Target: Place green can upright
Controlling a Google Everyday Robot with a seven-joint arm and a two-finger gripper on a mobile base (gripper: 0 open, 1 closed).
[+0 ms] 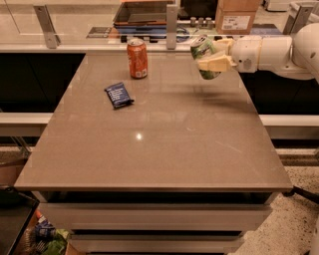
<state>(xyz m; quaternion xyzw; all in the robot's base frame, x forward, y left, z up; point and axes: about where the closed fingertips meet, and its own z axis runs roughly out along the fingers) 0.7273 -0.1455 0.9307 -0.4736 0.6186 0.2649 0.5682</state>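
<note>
- Camera view: the table (164, 154), with a brown glossy top, fills most of the frame.
- The white arm (271, 51) enters from the right edge in the upper right of the frame and reaches leftward.
- The gripper (207, 58) sits at the arm's left end, over the table's far right part, near the back edge.
- The gripper is clamped on the green can (201, 47). One pale finger (215, 63) crosses the can's front; the other is seen at the can's upper right.
- The green can is in the upper right of the frame, held clear of the table top. It is tilted, with its silver top end leaning up and to the left.
- An orange-red can (137, 59) stands upright on the table, upper centre-left, well apart from the green can.
- A dark blue packet (118, 94) lies flat on the table, just below and left of the orange-red can, not touching it.
- Behind the table, a cardboard box (238, 15) is at the upper right.
</note>
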